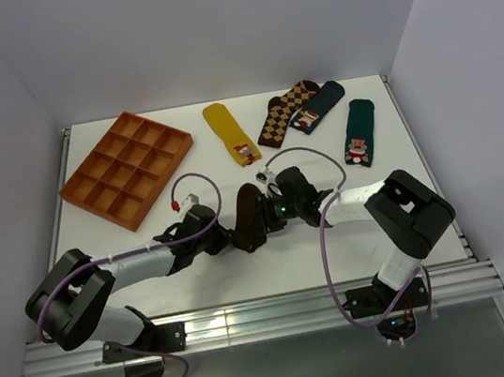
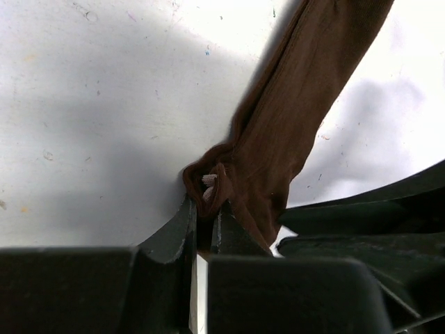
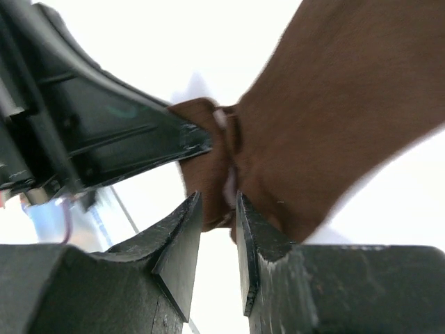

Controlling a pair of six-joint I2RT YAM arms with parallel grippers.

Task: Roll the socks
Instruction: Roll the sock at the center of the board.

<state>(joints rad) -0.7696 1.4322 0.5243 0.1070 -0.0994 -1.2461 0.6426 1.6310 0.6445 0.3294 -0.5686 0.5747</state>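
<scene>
The dark brown sock [image 1: 248, 217] lies near the middle of the table, between my two grippers. In the left wrist view the sock [image 2: 299, 104] runs up and to the right, and its bunched end with a pale striped bit sits between the jaws. My left gripper [image 1: 231, 235] [image 2: 206, 206] is shut on that end. My right gripper [image 1: 271, 212] [image 3: 219, 204] faces it from the other side. Its jaws stand narrowly apart, at the edge of the sock [image 3: 334, 104]. The left gripper's fingers [image 3: 125, 132] show close beside it.
An orange compartment tray [image 1: 126, 167] stands at the back left. A mustard yellow sock [image 1: 230, 133], a diamond-patterned sock [image 1: 284, 112] and two dark teal socks [image 1: 318, 107] [image 1: 358, 131] lie along the back. The walls close in on three sides.
</scene>
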